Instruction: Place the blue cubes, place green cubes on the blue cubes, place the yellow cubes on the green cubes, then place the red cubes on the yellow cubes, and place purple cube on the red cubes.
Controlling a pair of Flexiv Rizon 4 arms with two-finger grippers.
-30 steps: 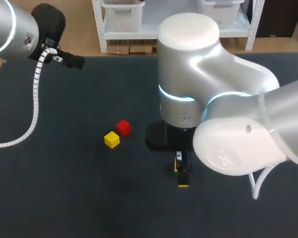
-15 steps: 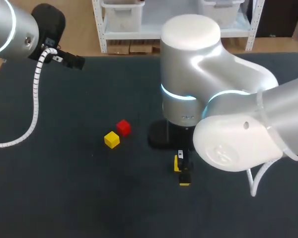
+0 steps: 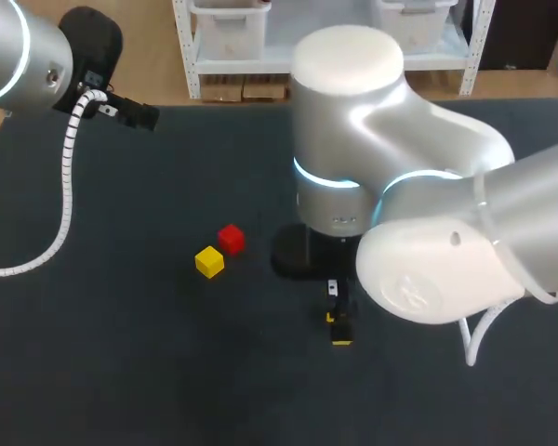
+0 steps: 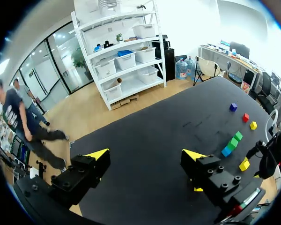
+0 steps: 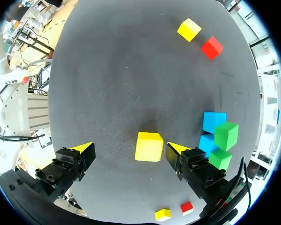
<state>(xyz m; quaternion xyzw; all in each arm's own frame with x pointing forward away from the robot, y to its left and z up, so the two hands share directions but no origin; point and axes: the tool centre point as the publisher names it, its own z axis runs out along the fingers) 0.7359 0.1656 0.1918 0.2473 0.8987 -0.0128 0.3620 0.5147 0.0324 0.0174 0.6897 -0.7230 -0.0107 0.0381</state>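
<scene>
My right gripper is over the dark table, low centre in the head view, with its fingers spread wide and gripping nothing. A yellow cube sits flat between them, closer to one fingertip. Its sides are roughly square to the fingers, and being a cube it has no long axis. My left gripper is also wide open and empty.

SITE: you're in a robotics lab | SIGNS: white shelving, storage bins, office desks, black work table
</scene>
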